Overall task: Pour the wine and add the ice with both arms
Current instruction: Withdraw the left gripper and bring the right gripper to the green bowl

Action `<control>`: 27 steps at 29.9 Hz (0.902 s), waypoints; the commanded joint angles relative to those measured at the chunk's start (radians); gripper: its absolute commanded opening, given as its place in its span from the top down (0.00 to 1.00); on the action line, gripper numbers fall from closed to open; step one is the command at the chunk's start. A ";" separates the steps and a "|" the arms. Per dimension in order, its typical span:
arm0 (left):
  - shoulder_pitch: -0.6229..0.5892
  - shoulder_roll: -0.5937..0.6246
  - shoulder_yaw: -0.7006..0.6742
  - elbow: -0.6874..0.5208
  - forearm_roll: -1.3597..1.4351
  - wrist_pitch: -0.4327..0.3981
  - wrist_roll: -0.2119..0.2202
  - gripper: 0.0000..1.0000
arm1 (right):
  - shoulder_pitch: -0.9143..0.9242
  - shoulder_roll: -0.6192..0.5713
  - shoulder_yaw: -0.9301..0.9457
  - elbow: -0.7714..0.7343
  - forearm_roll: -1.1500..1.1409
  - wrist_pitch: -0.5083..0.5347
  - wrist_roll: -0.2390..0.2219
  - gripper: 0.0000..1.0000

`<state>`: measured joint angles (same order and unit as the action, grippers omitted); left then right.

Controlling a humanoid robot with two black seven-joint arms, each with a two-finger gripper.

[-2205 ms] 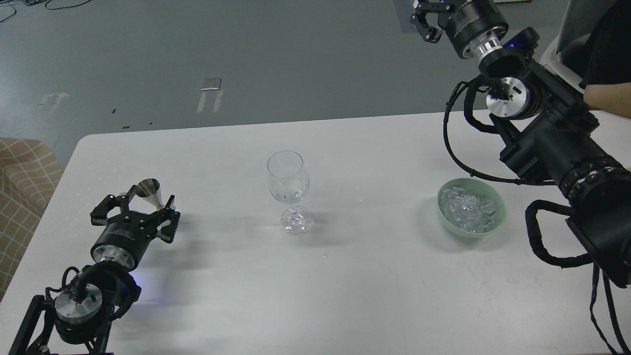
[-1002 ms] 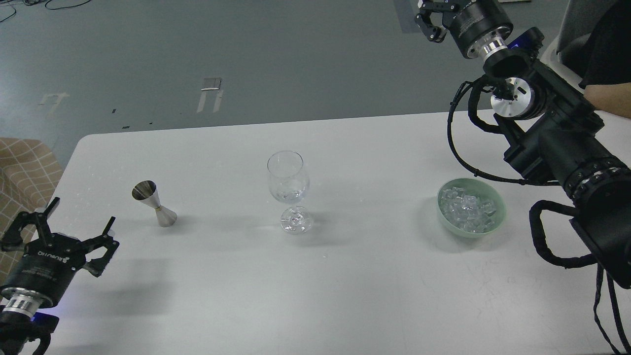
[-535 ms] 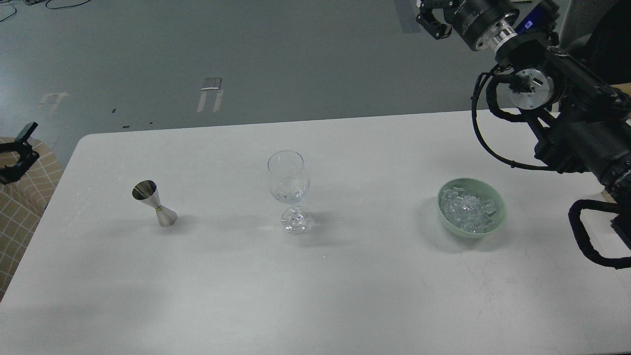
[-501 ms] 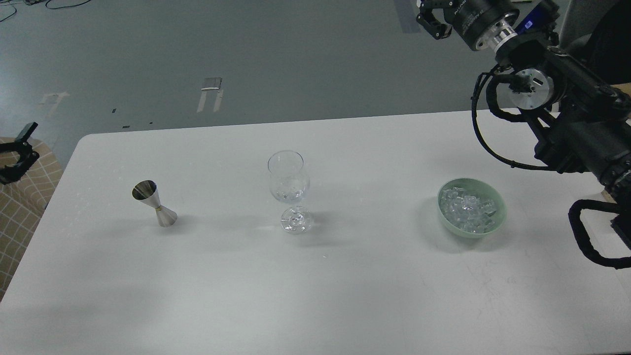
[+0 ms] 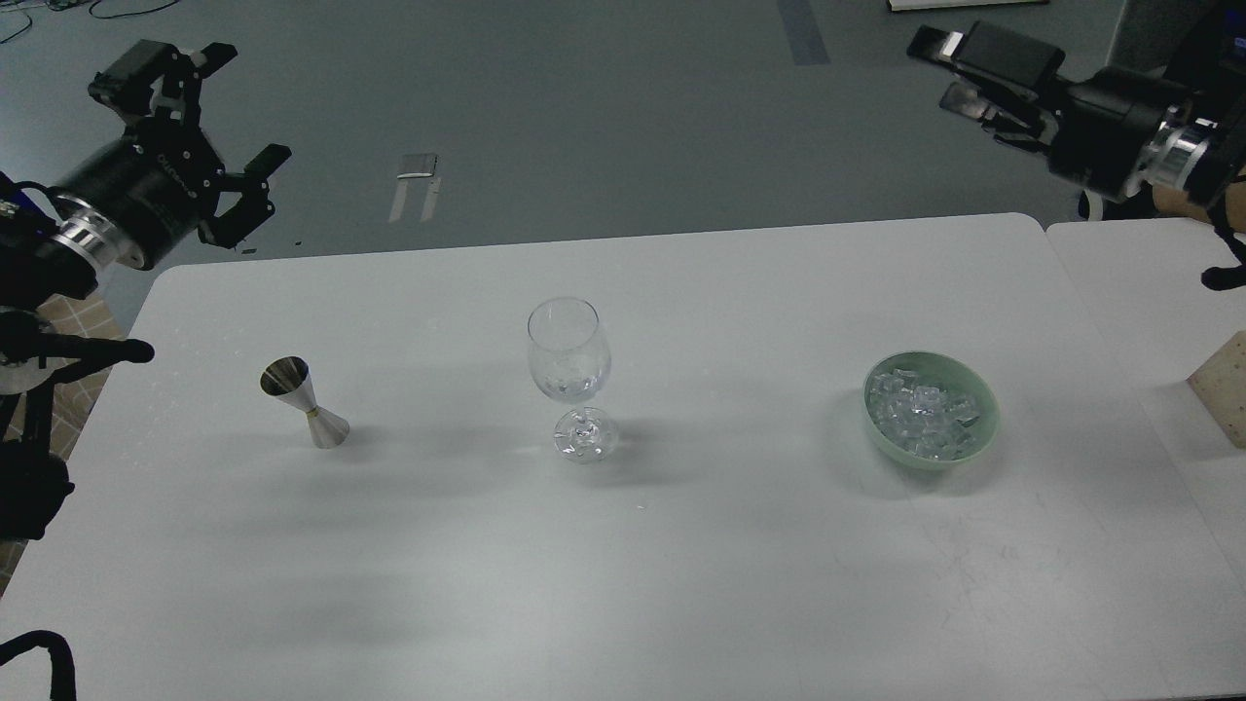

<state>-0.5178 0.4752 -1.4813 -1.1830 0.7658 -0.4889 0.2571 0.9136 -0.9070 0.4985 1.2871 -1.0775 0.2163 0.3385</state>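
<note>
Both arms are now lifted clear of the surface (image 5: pixel 681 545). Left hand (image 5: pixel 219 122) sits high at the far left, beyond the surface's far edge, fingers spread, holding nothing. About two seconds ago this hand was down at the jigger; a second ago it had let go and was drawing back toward the near left edge; now it is raised and well apart from everything.

Right hand (image 5: pixel 949 68) is high at the far right, also off the surface, its two fingers parted with nothing between them. Its forearm, which earlier crossed the frame over the right side near the bowl, has swung out, leaving the bowl unobstructed.

Jigger (image 5: pixel 304 401) stands upright on the left of the surface, wide mouth up, same spot as in the last second. Wine glass (image 5: pixel 570 362) stands upright at centre. The wine (image 5: pixel 572 382) appears as a small clear amount low in the bowl of the glass; I see no ice in it. The ice (image 5: pixel 923 414) lies heaped in the pale green bowl (image 5: pixel 985 428) on the right, well apart from the glass.

Judgement: the pour looks complete, jigger set down and released. Both arms moving clear is not the end of the task; the ice is still to be added.
</note>
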 commanded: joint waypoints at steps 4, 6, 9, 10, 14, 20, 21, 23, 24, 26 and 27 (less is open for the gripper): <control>-0.010 -0.072 0.004 -0.001 0.067 0.000 -0.002 0.02 | -0.189 -0.161 -0.001 0.199 -0.305 -0.185 0.005 0.00; -0.010 -0.087 0.006 -0.001 0.067 0.000 -0.002 0.02 | -0.243 -0.165 -0.001 0.205 -0.425 -0.265 0.004 0.00; -0.008 -0.095 0.006 -0.007 0.067 0.000 -0.002 0.02 | -0.312 -0.153 -0.003 0.192 -0.559 -0.354 0.004 0.00; -0.008 -0.098 0.006 -0.010 0.067 0.000 -0.002 0.02 | -0.343 -0.145 -0.001 0.186 -0.593 -0.376 0.004 0.00; -0.007 -0.110 0.006 -0.012 0.067 0.000 -0.002 0.02 | -0.429 -0.112 0.000 0.155 -0.619 -0.428 0.004 0.00; -0.002 -0.124 0.006 -0.015 0.067 0.000 -0.002 0.02 | -0.481 -0.020 0.000 0.052 -0.699 -0.514 0.004 0.00; -0.002 -0.125 0.006 -0.015 0.067 0.000 -0.002 0.02 | -0.483 -0.010 0.000 0.038 -0.716 -0.518 0.004 0.00; -0.001 -0.127 0.006 -0.015 0.067 0.000 -0.002 0.02 | -0.484 0.017 0.000 0.009 -0.740 -0.525 0.004 0.00; -0.001 -0.127 0.006 -0.015 0.067 0.000 -0.002 0.02 | -0.484 0.029 0.002 -0.009 -0.746 -0.525 0.004 0.00; -0.001 -0.130 0.007 -0.015 0.067 0.000 -0.002 0.02 | -0.486 0.052 0.000 -0.032 -0.746 -0.525 0.004 0.00; -0.001 -0.130 0.007 -0.015 0.067 0.000 -0.002 0.02 | -0.486 0.060 -0.001 -0.035 -0.746 -0.525 0.004 0.00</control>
<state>-0.5186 0.3467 -1.4756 -1.1982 0.8330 -0.4887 0.2544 0.4289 -0.8743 0.4996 1.2767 -1.8186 -0.3074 0.3421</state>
